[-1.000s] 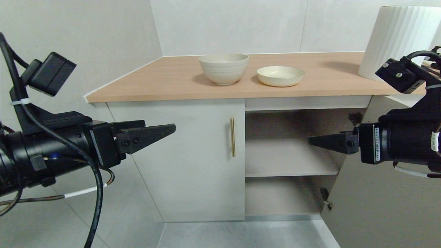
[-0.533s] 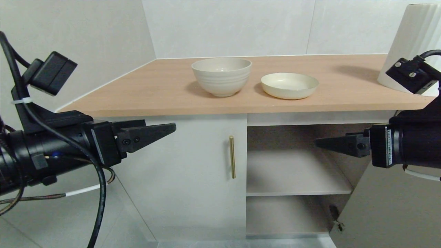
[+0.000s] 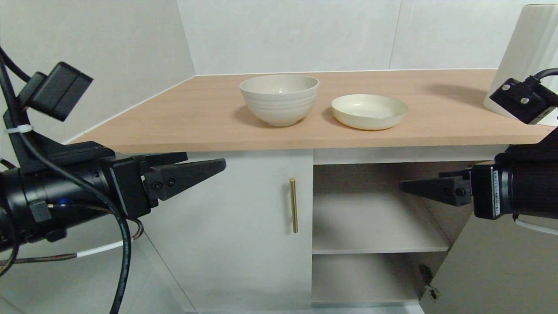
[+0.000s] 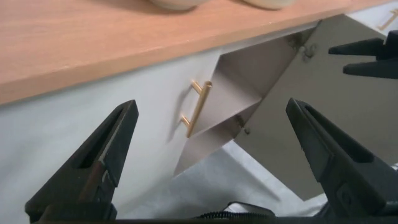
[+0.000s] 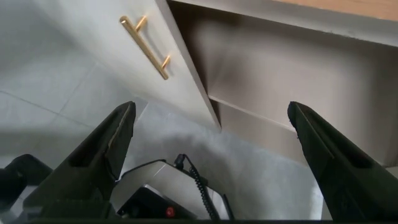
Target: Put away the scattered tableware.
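Note:
A deep cream bowl (image 3: 279, 98) and a shallow cream dish (image 3: 369, 111) stand side by side on the wooden countertop (image 3: 183, 117), the dish to the right. My left gripper (image 3: 204, 160) hangs open and empty below counter height, in front of the closed cabinet door (image 3: 235, 226). In its wrist view the left gripper (image 4: 211, 115) frames the gold handle (image 4: 196, 109). My right gripper (image 3: 419, 183) is open and empty before the open cabinet bay (image 3: 375, 218). From its own wrist camera the right gripper (image 5: 211, 115) faces the shelf (image 5: 273, 121).
The cabinet's right door (image 3: 492, 266) stands swung open at the right; two bare shelves lie inside. A gold handle (image 3: 294, 205) marks the closed left door. A tall white ribbed vessel (image 3: 525, 52) stands at the counter's far right. Tiled walls close off the left and back.
The whole picture has shifted: the counter and cabinet now show lower and nearer, so the camera moved. Both grippers stay open and empty in about the same pose.

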Available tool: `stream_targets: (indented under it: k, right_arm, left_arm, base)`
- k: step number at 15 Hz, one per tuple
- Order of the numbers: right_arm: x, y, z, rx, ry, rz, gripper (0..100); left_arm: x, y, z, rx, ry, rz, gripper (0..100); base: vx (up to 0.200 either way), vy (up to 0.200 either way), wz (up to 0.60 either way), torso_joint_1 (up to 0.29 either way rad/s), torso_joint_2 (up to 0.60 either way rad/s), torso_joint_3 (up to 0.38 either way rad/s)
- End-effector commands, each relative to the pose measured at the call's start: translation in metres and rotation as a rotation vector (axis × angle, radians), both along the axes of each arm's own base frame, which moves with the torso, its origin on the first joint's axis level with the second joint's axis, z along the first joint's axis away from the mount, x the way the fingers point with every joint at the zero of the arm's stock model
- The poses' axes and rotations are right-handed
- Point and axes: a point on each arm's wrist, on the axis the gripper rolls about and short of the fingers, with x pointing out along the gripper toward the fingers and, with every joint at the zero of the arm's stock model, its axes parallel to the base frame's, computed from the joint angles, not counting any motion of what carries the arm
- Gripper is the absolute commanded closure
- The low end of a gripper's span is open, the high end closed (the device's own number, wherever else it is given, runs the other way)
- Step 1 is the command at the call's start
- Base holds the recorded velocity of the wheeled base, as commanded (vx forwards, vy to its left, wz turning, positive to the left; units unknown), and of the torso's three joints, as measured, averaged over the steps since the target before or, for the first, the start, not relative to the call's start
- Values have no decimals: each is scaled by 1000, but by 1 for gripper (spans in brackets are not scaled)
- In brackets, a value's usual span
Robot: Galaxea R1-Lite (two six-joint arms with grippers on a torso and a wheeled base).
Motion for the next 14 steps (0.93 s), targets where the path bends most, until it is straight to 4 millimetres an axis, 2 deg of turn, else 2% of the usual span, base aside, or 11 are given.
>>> stream_targets:
  k: [1, 6, 14]
  right_arm:
    - [3, 2, -2, -6, 8, -1, 0]
    - [6, 3, -4, -12, 15, -7, 0]
    - [8, 4, -6, -18, 22, -10, 0]
  left_arm:
    - [4, -3, -4, 8, 18, -3, 0]
    - [8, -12, -12, 25, 49, -34, 0]
    - [23, -20, -21, 45, 87, -34, 0]
  base:
    - [0, 0, 0, 0, 0, 0]
    - [0, 0, 0, 62, -214, -215]
    - [0, 0, 0, 149, -497, -300]
